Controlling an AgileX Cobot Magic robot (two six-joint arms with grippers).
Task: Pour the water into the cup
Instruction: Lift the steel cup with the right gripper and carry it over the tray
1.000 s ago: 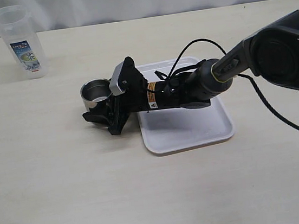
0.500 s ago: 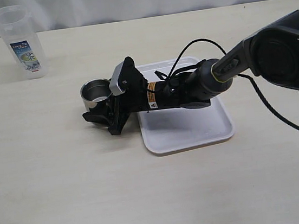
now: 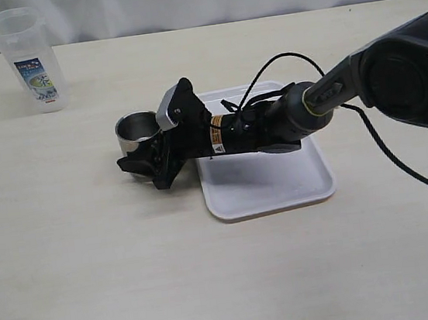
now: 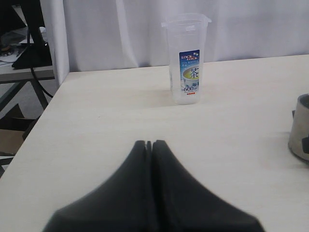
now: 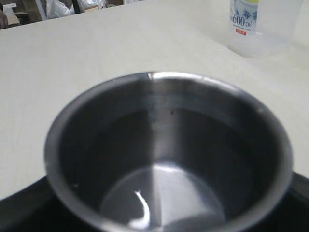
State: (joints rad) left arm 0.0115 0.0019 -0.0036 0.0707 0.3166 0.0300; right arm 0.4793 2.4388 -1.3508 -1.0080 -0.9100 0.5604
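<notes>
The cup [image 3: 134,129] is a small shiny steel cylinder standing left of the white tray. My right gripper [image 3: 145,154] reaches in from the right and is shut on the cup, its black fingers [image 3: 135,164] low against the cup's side. In the right wrist view the cup [image 5: 169,145] fills the picture, its inside dark and reflective, with black fingers [image 5: 19,208] at both lower corners. My left gripper [image 4: 151,143] is shut with nothing in it, above bare table, and does not show in the exterior view. The cup's edge [image 4: 301,133] shows in the left wrist view.
A tall clear plastic container [image 3: 30,61] with a blue-green label stands at the back left, apart from the cup; the same container [image 4: 188,58] shows in the left wrist view. The white tray [image 3: 280,191] lies under the right arm. A black cable loops over the arm.
The right wrist has rolled a little, and its camera mount now sits slightly higher. The cup has shifted very slightly with it. The left gripper has not moved.
</notes>
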